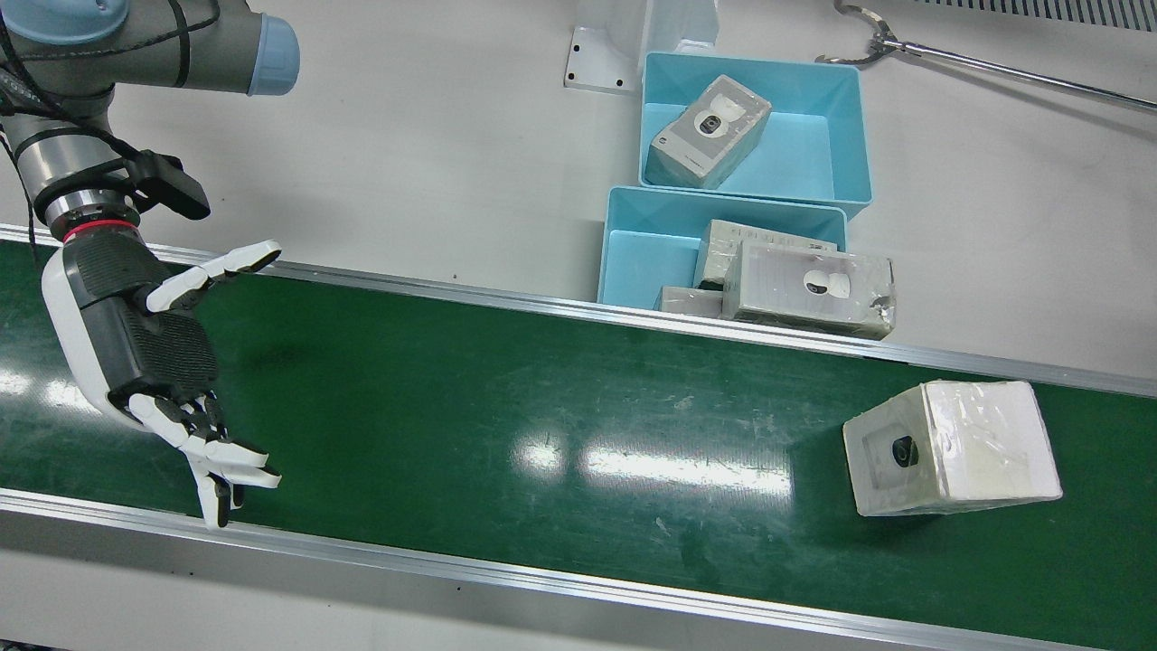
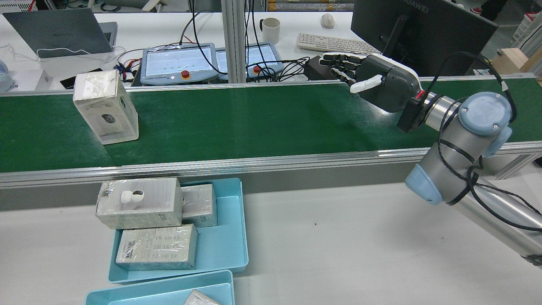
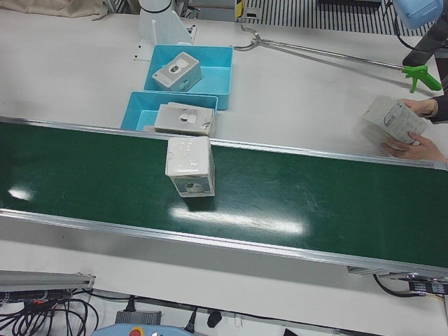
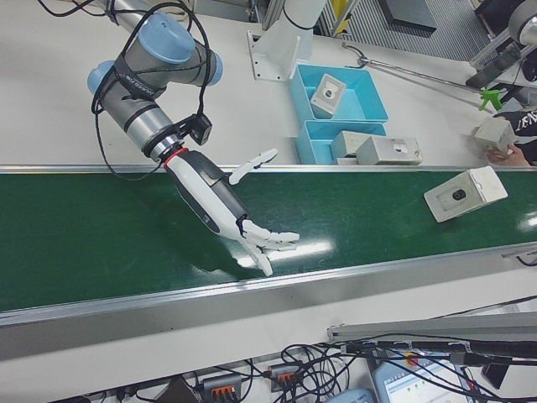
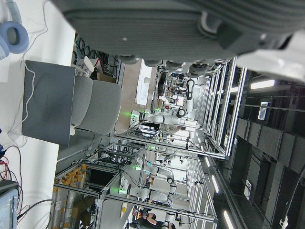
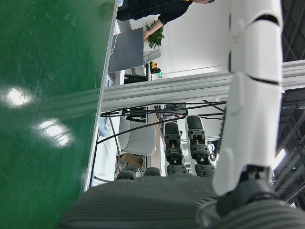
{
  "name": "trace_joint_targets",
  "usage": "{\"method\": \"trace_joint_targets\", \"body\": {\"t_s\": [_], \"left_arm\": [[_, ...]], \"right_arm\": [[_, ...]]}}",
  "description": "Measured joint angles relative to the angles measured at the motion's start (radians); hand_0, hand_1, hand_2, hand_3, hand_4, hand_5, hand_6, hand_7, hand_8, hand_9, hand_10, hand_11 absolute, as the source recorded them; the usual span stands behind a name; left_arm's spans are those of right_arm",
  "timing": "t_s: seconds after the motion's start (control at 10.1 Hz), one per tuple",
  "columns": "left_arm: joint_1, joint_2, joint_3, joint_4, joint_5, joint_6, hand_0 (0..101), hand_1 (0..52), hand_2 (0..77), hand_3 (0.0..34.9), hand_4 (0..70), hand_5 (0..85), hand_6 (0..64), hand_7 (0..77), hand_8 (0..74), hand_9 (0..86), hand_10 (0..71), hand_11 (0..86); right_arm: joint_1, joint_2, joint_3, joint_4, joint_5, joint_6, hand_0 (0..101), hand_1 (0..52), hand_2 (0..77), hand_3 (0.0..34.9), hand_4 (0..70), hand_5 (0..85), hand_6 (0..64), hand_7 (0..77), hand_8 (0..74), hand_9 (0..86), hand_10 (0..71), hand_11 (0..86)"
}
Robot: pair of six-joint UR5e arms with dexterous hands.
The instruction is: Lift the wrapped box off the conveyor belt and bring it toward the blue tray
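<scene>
- Right hand [image 1: 154, 353], white-and-black many-fingered robot hand, at the left of the front view: fingers spread, palm bare, nothing grasped, held over the green conveyor belt [image 1: 506, 425].
- Same hand [image 2: 377, 82] at upper right of the rear view, fingers [image 2: 338, 63] extended toward the belt's far rail; in the right-front view [image 4: 222, 206] near frame centre, thumb pointing up-right, fingertips over the belt's near part.
- Right hand view: white thumb [image 6: 250, 95] up the right side, dark-jointed fingers [image 6: 171, 143] at lower centre, belt surface [image 6: 47, 95] filling the left, nothing between the fingers.
- Left hand: only a dark ribbed palm edge [image 5: 190, 19] along the top of its own view; open.
- White plastic-wrapped box with a camera picture on its face [image 1: 949, 449]: on the belt at lower right of the front view, well apart from the right hand, untouched.
- Same box [image 2: 106, 108] at the left of the rear view, standing upright on the belt; left of centre in the left-front view [image 3: 190, 166]; at the right edge in the right-front view [image 4: 466, 193].
- Two light blue plastic trays on the white table beyond the belt: nearer tray [image 1: 633, 253] just beside the belt rail, holding several wrapped boxes, one grey box [image 1: 809, 289] lying across its rim; farther tray [image 1: 845, 136] touching it, holding one box [image 1: 710, 131].
- Person's hands holding another wrapped box [image 3: 395, 119] at the right edge of the left-front view.
</scene>
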Motion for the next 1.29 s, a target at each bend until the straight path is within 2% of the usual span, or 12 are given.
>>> {"method": "trace_joint_targets", "body": {"t_s": [0.2,1.29], "left_arm": [[0.0,0.0,0.0,0.0,0.0,0.0,0,0.0,1.1,0.0,0.0,1.1,0.0,0.5,0.5,0.0,0.5,0.0],[0.0,0.0,0.0,0.0,0.0,0.0,0,0.0,1.1,0.0,0.0,0.5,0.0,0.5,0.5,0.5,0.5,0.0]], "right_arm": [[0.0,-0.005,0.0,0.0,0.0,0.002,48,13.1,9.3,1.6,20.2,15.8,5.5,16.9,0.0,1.6,1.1,2.2],[0.0,-0.028,0.001,0.002,0.001,0.012,48,13.1,10.4,1.5,19.1,15.8,5.5,15.8,0.0,2.2,1.1,2.7]]}}
